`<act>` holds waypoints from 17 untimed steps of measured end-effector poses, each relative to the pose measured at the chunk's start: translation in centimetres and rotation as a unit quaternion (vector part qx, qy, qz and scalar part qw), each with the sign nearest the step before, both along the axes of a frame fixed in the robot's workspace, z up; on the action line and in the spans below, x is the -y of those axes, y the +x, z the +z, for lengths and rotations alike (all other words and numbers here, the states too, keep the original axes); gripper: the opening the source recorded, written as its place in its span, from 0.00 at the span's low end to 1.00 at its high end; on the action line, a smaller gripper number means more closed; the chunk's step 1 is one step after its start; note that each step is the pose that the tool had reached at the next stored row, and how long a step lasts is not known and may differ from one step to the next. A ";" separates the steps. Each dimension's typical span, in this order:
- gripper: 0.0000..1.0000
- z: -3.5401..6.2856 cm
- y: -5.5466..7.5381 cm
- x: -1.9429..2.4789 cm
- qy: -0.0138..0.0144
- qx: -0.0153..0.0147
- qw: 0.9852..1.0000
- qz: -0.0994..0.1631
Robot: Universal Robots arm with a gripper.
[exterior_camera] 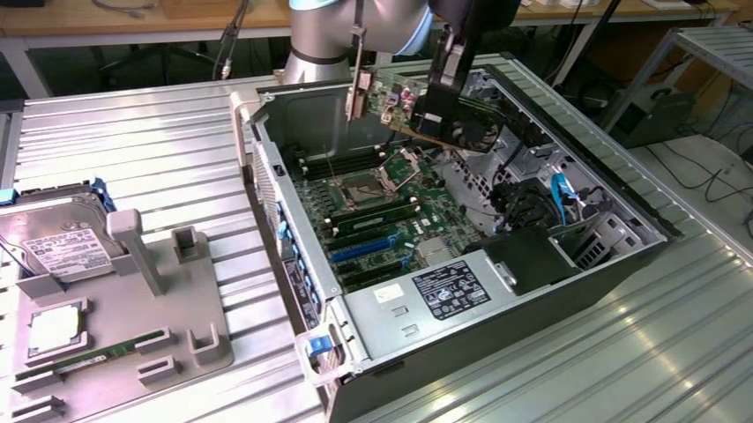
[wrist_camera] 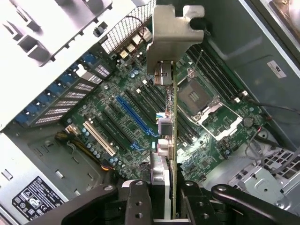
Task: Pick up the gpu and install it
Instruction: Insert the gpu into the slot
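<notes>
Fingers (wrist_camera: 136,201) clamped on green gpu (exterior_camera: 400,101), held on edge over motherboard (wrist_camera: 117,117). Long axis level; flat silver bracket (wrist_camera: 171,37) toward exterior view's left.

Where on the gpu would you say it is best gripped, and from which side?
By its upper edge, from above, with the claw pinching both flat faces, as now. The gpu hangs on edge over the open case, so that hold likely leaves its lower edge and bracket free for seating.
</notes>
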State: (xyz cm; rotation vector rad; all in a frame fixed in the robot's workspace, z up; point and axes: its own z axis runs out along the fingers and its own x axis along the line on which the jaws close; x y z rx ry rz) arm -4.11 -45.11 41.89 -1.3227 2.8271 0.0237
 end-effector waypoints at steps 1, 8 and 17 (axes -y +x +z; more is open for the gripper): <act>0.29 0.00 0.0 0.00 0.000 0.000 1.000 0.008; 0.29 -0.06 0.0 0.01 0.000 0.000 0.998 0.066; 0.29 -0.18 0.1 0.01 0.000 0.000 0.992 0.128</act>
